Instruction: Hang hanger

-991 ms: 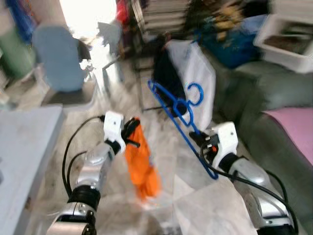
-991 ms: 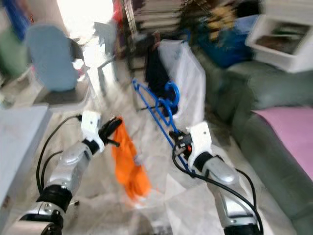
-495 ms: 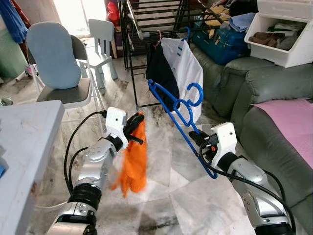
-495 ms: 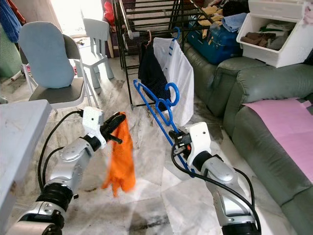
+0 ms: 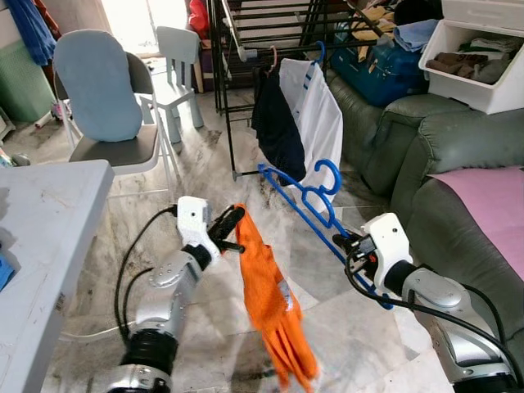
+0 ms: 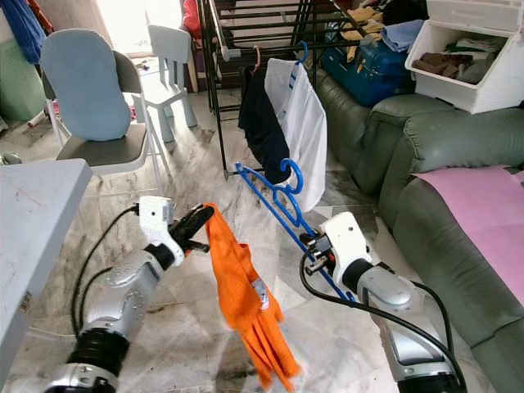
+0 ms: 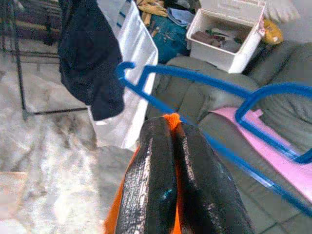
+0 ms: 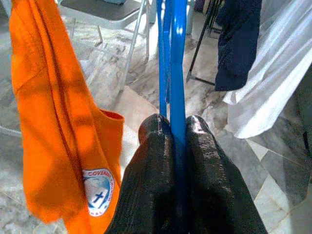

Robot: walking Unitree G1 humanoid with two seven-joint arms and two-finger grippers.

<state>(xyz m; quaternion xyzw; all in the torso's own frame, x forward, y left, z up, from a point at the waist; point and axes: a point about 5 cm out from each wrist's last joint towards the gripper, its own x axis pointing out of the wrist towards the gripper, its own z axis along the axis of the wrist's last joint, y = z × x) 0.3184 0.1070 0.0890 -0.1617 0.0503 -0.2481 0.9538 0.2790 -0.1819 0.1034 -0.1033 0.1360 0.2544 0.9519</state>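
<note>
Nearest you, low in the head view: your left gripper (image 5: 232,221) has its fingers (image 7: 151,185) pressed together on the top edge of an orange garment (image 5: 270,303). The cloth hangs down from the pinch and trails toward the marble floor (image 5: 205,327); a round printed badge shows on it in the right wrist view.

To the right, your right gripper (image 5: 350,242) pinches the blue hanger (image 5: 307,201) at one end. Both black fingers (image 8: 209,170) close on the blue bar, one on each side. From that grip the hanger slants up and away toward the left, its hook (image 5: 330,176) curling upward. Hanger and orange garment are apart, the cloth just beside the hanger's lower run.

On your left, the corner of a grey table (image 5: 49,213) with a bit of something blue at its edge.

Farther out, on the right: a grey-green sofa (image 5: 442,164) with a pink sheet (image 5: 491,205) on the seat.

Mid-distance ahead: a black drying rack (image 5: 246,49). A dark garment (image 5: 277,131) and a white shirt (image 5: 315,123) hang from it, side by side, the white one on a blue hanger of its own.

Left of the rack: a chair (image 5: 106,106) with a pale blue cushion, and behind it a small white chair (image 5: 180,57).

Far right, on the sofa arm: a white bin (image 5: 479,49) holding folded cloth; beyond it a blue bag (image 5: 385,65) and piled clutter.
</note>
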